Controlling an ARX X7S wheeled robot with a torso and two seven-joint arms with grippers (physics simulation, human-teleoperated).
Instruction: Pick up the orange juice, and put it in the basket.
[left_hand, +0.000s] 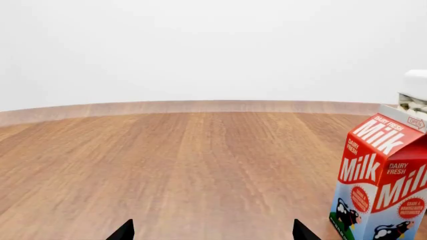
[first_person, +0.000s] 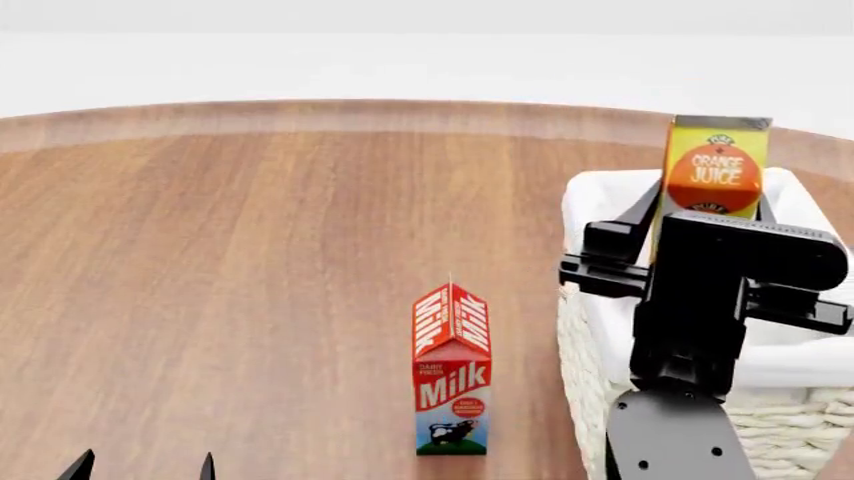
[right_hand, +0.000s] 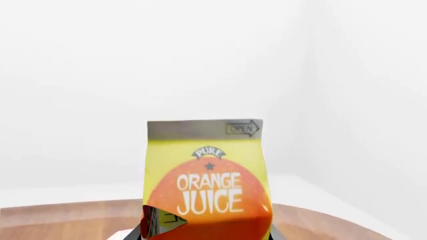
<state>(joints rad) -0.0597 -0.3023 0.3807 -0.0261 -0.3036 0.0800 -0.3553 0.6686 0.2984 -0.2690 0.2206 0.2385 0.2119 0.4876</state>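
Orange juice (first_person: 717, 165) lower half hidden behind right arm; tool unseen.

The orange juice (first_person: 715, 165) is yellow with an orange circle; the milk carton (first_person: 451, 369) red, white, pale blue; the basket (first_person: 595, 345) cream wicker, apparently white-lined; the desk (first_person: 240, 280) brown woodgrain.

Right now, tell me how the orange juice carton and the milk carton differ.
The orange juice carton is yellow with an orange circle; the milk carton is red, white and blue with cows. The orange juice carton is held up over the basket by the right end effector; the milk carton stands free on the wooden table, left of the basket. Both are upright gable-top cartons.
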